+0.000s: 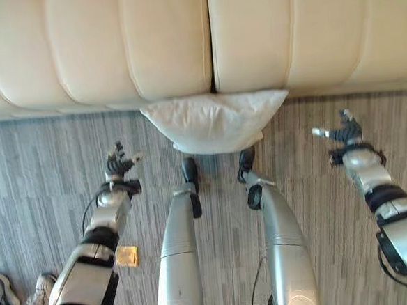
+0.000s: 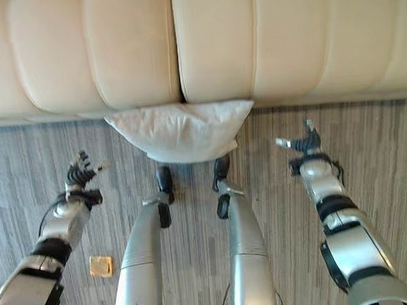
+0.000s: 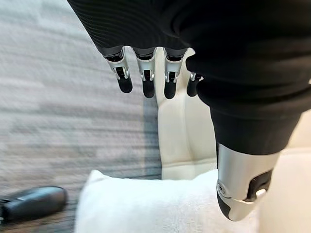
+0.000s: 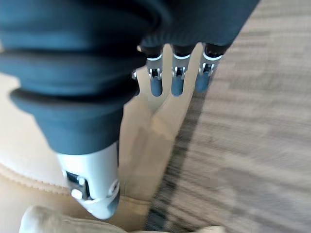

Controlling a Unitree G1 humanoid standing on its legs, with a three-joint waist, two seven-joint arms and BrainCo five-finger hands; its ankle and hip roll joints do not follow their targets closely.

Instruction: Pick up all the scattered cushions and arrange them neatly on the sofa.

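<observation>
A white cushion [image 1: 214, 121] lies on the grey floor, its far edge against the front of the cream sofa [image 1: 147, 45] where two seat sections meet. My left hand [image 1: 119, 162] hovers over the floor to the cushion's left, fingers straight and spread, holding nothing. My right hand [image 1: 343, 131] hovers to the cushion's right, also open and empty. Each hand is about a hand's length from the cushion's side. The left wrist view shows the cushion [image 3: 155, 204] past the open fingers [image 3: 146, 82]; the right wrist view shows a cushion corner [image 4: 43, 221] by the sofa base.
The sofa [image 2: 251, 37] spans the whole far side. A small yellow square object [image 1: 127, 255] lies on the floor near my left forearm. A person's shoes [image 1: 4, 295] show at the lower left corner. Grey carpet [image 1: 37, 178] stretches either side of the cushion.
</observation>
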